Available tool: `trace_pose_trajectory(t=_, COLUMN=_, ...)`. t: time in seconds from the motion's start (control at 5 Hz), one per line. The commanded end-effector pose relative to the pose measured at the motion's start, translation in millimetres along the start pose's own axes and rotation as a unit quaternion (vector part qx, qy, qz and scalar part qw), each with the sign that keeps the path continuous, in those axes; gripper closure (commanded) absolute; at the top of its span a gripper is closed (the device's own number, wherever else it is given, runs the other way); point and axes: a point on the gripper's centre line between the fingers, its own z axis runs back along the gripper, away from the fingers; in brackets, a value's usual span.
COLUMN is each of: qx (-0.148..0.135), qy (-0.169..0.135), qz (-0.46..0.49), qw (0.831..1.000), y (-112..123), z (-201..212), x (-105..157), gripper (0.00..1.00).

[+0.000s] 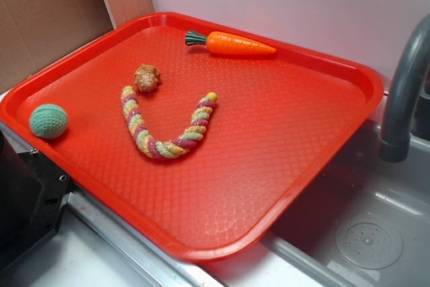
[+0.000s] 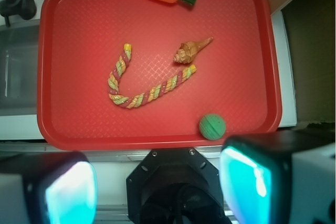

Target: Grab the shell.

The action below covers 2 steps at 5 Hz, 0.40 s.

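Note:
The shell is small, tan-brown and knobbly, and lies on the red tray near one end of the braided rope. From the wrist camera the shell shows its pointed tip toward the upper right, just above the rope. My gripper hangs high over the tray's near edge, far from the shell. Its two cyan pads stand wide apart with nothing between them. The gripper itself does not appear in the exterior view.
A green ribbed ball sits near the tray's left corner. An orange toy carrot lies along the far rim. A grey faucet and a sink drain are to the right. The robot's black base sits below the tray.

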Motion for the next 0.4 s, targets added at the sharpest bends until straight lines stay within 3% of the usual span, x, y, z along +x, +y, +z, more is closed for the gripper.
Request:
trace_pose_trajectory(t=0.0, qx=0.0, qy=0.0, qz=0.0, qw=1.0, y=0.0, z=0.0, x=0.0, gripper=0.0)
trace_pose_trajectory(t=0.2, qx=0.021, qy=-0.016, qz=0.113, qw=0.993, y=36.8, z=-41.5, x=36.9, gripper=0.0)
